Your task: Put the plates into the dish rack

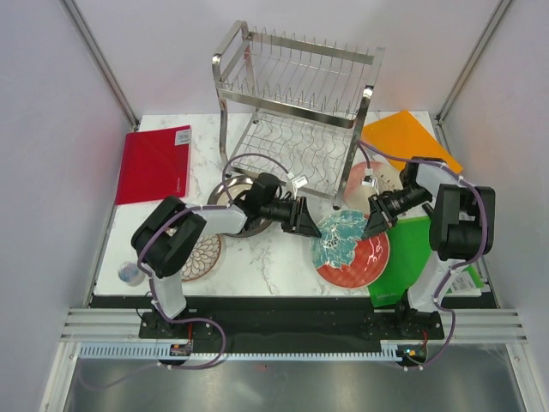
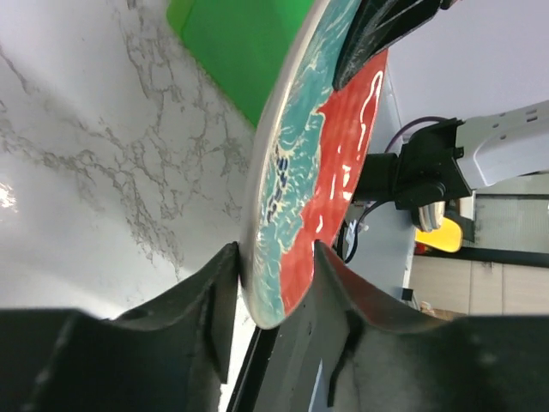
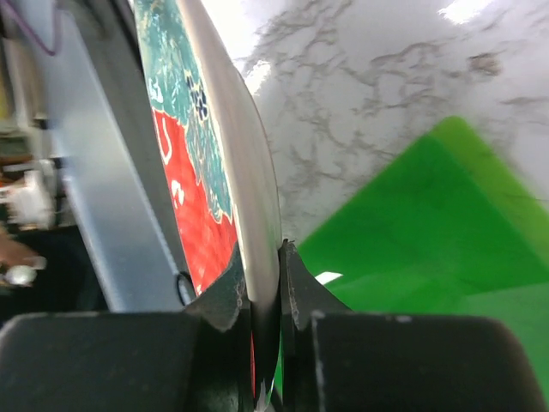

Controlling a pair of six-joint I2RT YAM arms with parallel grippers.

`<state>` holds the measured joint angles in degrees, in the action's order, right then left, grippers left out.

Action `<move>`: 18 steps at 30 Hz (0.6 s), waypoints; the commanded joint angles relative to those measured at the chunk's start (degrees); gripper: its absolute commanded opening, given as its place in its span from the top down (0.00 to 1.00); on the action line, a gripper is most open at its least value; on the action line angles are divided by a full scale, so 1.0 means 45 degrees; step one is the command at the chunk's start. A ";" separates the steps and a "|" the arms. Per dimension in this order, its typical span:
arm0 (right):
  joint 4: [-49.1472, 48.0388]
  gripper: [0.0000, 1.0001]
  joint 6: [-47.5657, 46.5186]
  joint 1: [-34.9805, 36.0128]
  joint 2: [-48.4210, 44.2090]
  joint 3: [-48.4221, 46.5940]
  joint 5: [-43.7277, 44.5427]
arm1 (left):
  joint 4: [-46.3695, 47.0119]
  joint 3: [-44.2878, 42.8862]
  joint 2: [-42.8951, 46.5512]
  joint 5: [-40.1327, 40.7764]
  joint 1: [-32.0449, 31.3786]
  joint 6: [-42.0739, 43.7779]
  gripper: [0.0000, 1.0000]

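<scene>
The red round plate with the teal flower sits at the front right of the white marbled table. It is in front of the tall chrome wire dish rack and not in it, and its right edge is over the flat green board.

Both arms have the plate by the rim. The right gripper is on the far right edge. Its black fingers pinch the rim tightly, with the thin edge squeezed between them. The left gripper is at the opposite, left edge. Its fingers stand spread on either side of the rim, wider than the edge is thick, so the plate sits loosely in the gap. Both wrist views show the plate nearly edge-on, and I can't tell whether its underside touches the table.

The other plates lie flat on the table:
- The brown plate with the white petal pattern is at the front left, partly under the left arm.
- The cream plate with the wide grey-brown rim is beside the rack's left foot, mostly hidden by that arm.
- The pink-and-cream plate is by the rack's right foot, partly behind the right arm's wrist.

A flat red board lies at the far left, and a flat orange board lies at the far right beside the rack.
</scene>
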<state>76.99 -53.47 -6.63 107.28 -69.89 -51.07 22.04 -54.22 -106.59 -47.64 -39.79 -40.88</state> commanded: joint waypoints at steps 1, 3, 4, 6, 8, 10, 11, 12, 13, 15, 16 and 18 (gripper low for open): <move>0.1485 1.00 -0.0208 -0.0303 -0.1515 -0.0952 0.0274 | -0.1281 -0.0940 0.1965 -0.0059 0.0033 0.2067 0.45; 0.1504 1.00 0.0066 -0.0439 -0.2099 -0.1555 0.0644 | -0.2297 -0.0902 0.2762 0.0233 0.0345 0.2676 0.39; 0.1485 1.00 0.0144 -0.0479 -0.2296 -0.1772 0.0839 | -0.2687 -0.0882 0.3058 0.0408 0.0482 0.3317 0.34; 0.1485 1.00 0.0320 -0.0499 -0.2919 -0.2298 0.1250 | -0.3855 -0.0823 0.3760 0.0430 0.1067 0.4062 0.32; 0.1504 1.00 0.0379 -0.0479 -0.3331 -0.2612 0.1465 | -0.4776 -0.0842 0.4893 0.0352 0.1728 0.5311 0.31; 0.1524 1.00 0.0729 -0.0499 -0.3976 -0.3100 0.1816 | -0.6144 -0.0998 0.6176 0.0507 0.2122 0.6809 0.31; 0.1504 1.00 0.0847 -0.0499 -0.4210 -0.3354 0.1991 | -0.6438 -0.1134 0.6592 0.1049 0.2394 0.7342 0.31; 0.1523 1.00 0.1099 -0.0499 -0.4638 -0.3433 0.2438 | -0.6828 -0.1194 0.7060 0.1383 0.2532 0.8198 0.31; 0.1485 1.00 0.1276 -0.0499 -0.4835 -0.3492 0.2810 | -0.6909 -0.1233 0.7741 0.1793 0.2650 0.8535 0.32; 0.1504 1.00 0.1821 -0.0518 -0.5264 -0.3591 0.3880 | -0.6910 -0.1408 0.8332 0.3372 0.2943 0.9044 0.32; 0.1485 1.00 0.2076 -0.0518 -0.5402 -0.3591 0.4255 | -0.6871 -0.1486 0.8508 0.4520 0.3060 0.9065 0.34; 0.1485 1.00 0.2486 -0.0731 -0.5811 -0.3688 0.4783 | -0.6813 -0.1701 0.8841 0.5115 0.3255 0.9649 0.38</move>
<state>74.43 -48.31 -8.91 85.82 -83.33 -32.97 -5.96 -58.87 -69.58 -35.81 -26.55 -7.84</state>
